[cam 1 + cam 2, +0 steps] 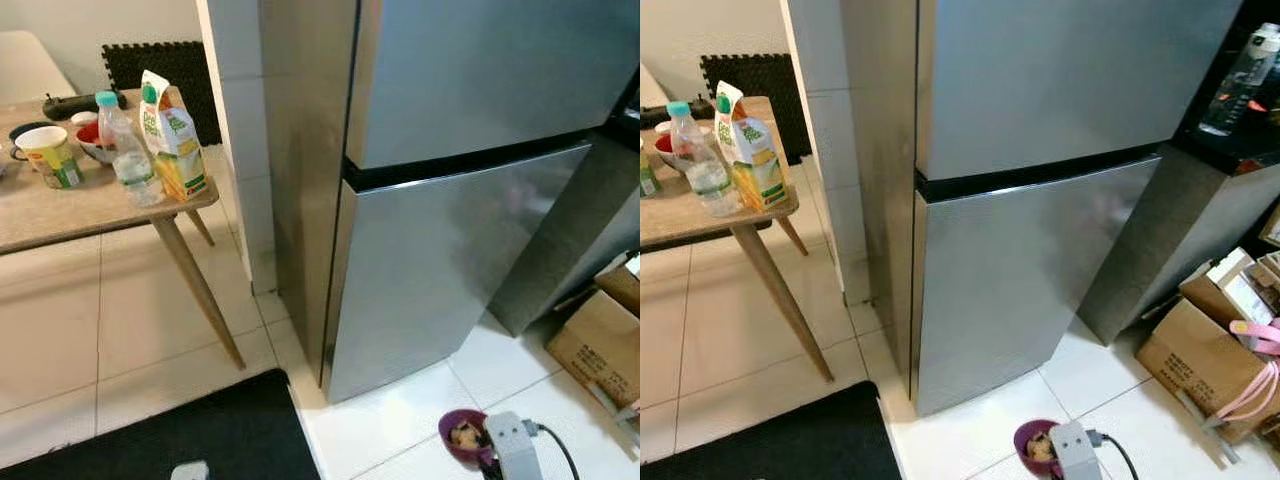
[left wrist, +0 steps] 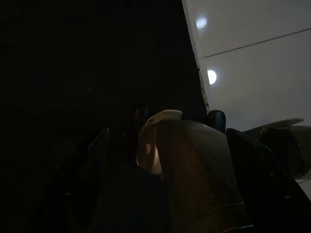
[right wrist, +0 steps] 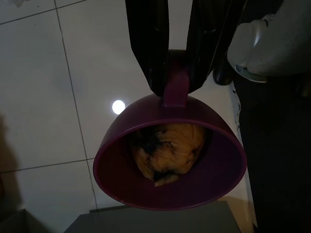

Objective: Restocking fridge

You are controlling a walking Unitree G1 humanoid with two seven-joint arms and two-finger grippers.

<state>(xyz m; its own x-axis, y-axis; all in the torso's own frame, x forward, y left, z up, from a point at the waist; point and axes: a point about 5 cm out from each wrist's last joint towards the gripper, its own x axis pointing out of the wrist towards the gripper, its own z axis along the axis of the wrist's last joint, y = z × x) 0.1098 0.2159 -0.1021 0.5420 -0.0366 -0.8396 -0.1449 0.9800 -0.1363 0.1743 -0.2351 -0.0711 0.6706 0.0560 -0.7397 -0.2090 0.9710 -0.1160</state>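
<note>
While your right gripper hangs low over the white floor, its two black fingers are clamped on the handle of a purple cup, and the cup hangs just past the fingertips with its mouth turned toward the wrist camera. You can see a lump of yellowish food with dark spots sitting inside it. From the head views, the cup shows at the lower right, just in front of the fridge, whose two steel doors are both closed. Your left gripper hangs in shadow over the black mat; you cannot tell how its fingers stand. To your left, the table carries a juice carton, a water bottle just beside it, and a mug. Cardboard boxes sit on the floor to the fridge's right.
</note>
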